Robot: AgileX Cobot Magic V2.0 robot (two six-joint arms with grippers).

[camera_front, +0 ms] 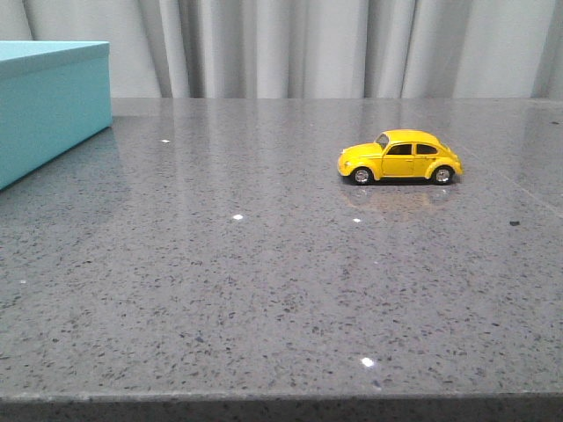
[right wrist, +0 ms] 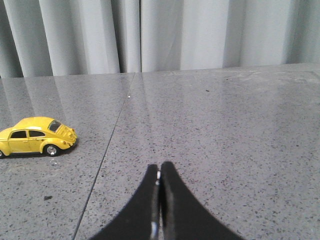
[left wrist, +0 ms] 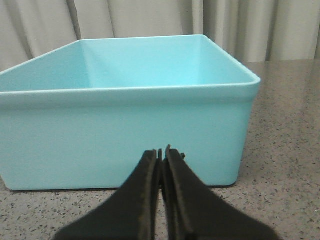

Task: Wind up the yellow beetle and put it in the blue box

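The yellow beetle [camera_front: 400, 157] stands on its wheels on the grey table, right of centre, side-on with its nose to the left. It also shows in the right wrist view [right wrist: 36, 137], well off to the side of my right gripper [right wrist: 159, 167], which is shut and empty above bare table. The blue box [camera_front: 48, 101] stands at the far left of the table. In the left wrist view the blue box [left wrist: 125, 135] is open-topped and empty, close in front of my left gripper [left wrist: 161, 152], which is shut and empty. Neither gripper shows in the front view.
The grey speckled table [camera_front: 264, 281] has a seam line running past the car [right wrist: 107, 150]. Pale curtains [camera_front: 308, 44] hang behind the far edge. The table's front edge [camera_front: 281, 400] is near the camera.
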